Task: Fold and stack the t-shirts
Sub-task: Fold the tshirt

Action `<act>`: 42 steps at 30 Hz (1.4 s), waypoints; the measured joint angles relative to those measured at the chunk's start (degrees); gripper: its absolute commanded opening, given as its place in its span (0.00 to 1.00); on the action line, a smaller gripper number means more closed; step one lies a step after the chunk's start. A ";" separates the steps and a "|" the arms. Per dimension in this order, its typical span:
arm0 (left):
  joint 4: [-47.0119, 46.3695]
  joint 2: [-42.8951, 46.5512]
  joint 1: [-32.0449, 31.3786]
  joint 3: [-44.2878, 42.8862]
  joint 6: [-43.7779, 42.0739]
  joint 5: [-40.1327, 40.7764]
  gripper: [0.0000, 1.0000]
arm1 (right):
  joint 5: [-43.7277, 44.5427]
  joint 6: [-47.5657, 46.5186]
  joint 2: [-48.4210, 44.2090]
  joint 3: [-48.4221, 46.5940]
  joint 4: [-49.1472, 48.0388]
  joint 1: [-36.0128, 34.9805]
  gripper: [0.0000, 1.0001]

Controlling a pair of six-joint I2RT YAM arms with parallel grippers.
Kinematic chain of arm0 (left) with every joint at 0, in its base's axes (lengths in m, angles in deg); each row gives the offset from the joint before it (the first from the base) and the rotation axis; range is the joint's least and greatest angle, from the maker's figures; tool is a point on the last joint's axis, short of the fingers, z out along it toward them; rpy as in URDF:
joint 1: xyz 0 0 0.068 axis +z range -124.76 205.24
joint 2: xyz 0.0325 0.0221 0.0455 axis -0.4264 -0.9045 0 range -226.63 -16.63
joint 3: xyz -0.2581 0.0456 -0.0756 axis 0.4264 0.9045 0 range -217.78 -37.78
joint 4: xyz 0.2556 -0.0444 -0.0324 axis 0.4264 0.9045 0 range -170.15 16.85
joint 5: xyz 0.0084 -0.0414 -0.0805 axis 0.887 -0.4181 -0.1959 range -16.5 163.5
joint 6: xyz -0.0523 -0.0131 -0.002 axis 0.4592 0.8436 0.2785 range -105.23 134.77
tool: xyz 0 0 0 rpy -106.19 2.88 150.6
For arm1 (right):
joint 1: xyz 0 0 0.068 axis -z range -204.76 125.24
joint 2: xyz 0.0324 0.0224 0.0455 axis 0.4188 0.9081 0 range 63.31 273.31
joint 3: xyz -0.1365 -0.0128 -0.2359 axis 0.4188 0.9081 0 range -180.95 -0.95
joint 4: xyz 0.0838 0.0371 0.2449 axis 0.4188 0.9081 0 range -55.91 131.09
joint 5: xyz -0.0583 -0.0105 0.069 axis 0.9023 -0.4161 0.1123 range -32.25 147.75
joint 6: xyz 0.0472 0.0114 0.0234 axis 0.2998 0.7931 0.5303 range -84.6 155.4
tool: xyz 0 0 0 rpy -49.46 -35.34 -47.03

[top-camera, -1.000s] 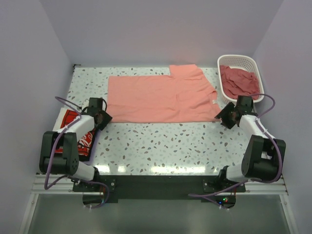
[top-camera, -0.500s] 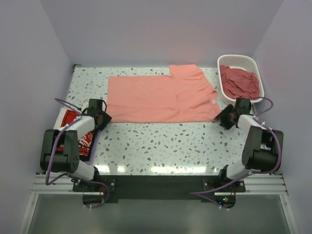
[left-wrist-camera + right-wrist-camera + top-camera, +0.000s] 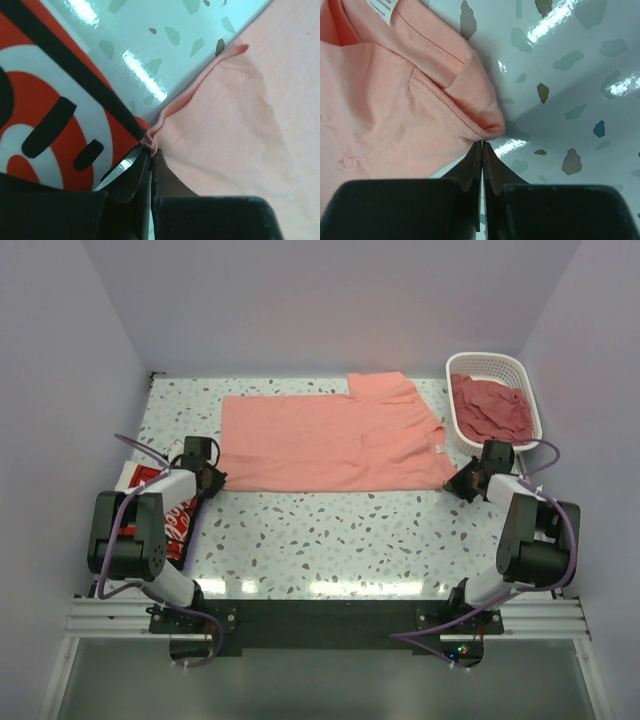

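1. Two grippers sit low on the table [image 3: 330, 535], one at each near corner of the salmon t-shirt [image 3: 330, 445], which lies spread flat and stretches away from both sets of fingers toward the far wall.
2. Left gripper [image 3: 150, 155]: its fingers [image 3: 131, 175] are pressed together, and a small bunched nub of the salmon hem is pinched right at their tips. From that pinch the cloth fans out ahead and to the right of the fingers, with a raised fold running away along its edge.
3. Directly beside those fingers on their left, touching them, lies the logo t-shirt [image 3: 45, 115], white with bold red and black print. Speckled tabletop shows ahead of the tips, between the two garments.
4. Right gripper [image 3: 482, 150]: its fingers [image 3: 470, 167] are closed flat against each other. The rounded ribbed edge of the salmon t-shirt sits just at their tips, ahead and to the left. I cannot tell whether any cloth is actually caught between them.
5. Bare glossy table lies ahead and to the right of the right fingers.
6. Beyond the right gripper, farther from the arms, stands a white basket [image 3: 455, 410] holding crumpled dark pink shirts [image 3: 490, 408].
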 measured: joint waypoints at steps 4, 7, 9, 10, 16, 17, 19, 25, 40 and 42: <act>1.79 -0.66 0.00 -1.92 -0.85 0.00 0.00 | 0.09 -0.04 0.00 -0.63 1.36 0.04 0.00; 3.63 -0.22 0.00 -2.62 -1.05 0.13 0.00 | 0.68 -0.17 -0.76 -1.25 3.67 0.04 0.00; 5.25 0.90 0.00 -2.69 -1.25 0.35 0.00 | 2.01 -0.13 -3.02 -1.46 6.73 0.07 0.00; 6.29 1.77 0.00 -2.69 -1.27 0.55 0.00 | 2.82 -0.04 -4.50 -1.70 8.72 0.11 0.00; 11.39 7.61 -0.02 -2.12 -1.27 2.43 0.00 | 6.67 0.07 -12.94 -4.13 19.04 0.55 0.00; 11.85 8.68 -0.02 -1.55 -1.27 2.69 0.00 | 7.30 0.07 -14.53 -4.13 20.61 0.92 0.00; 12.83 11.15 -0.02 0.20 -1.27 3.08 0.00 | 7.87 -0.04 -17.27 -4.09 23.32 1.75 0.00; 13.94 17.07 0.00 6.51 -1.31 3.04 0.00 | 5.46 -1.99 -23.78 -0.33 24.52 3.21 0.28; 12.13 18.95 0.00 9.07 -2.03 1.84 0.00 | -6.43 -1.05 -10.25 6.19 2.27 3.15 0.52; 11.98 18.95 0.00 9.11 -2.32 1.64 0.00 | -6.36 0.17 -9.86 6.19 -0.94 2.89 0.52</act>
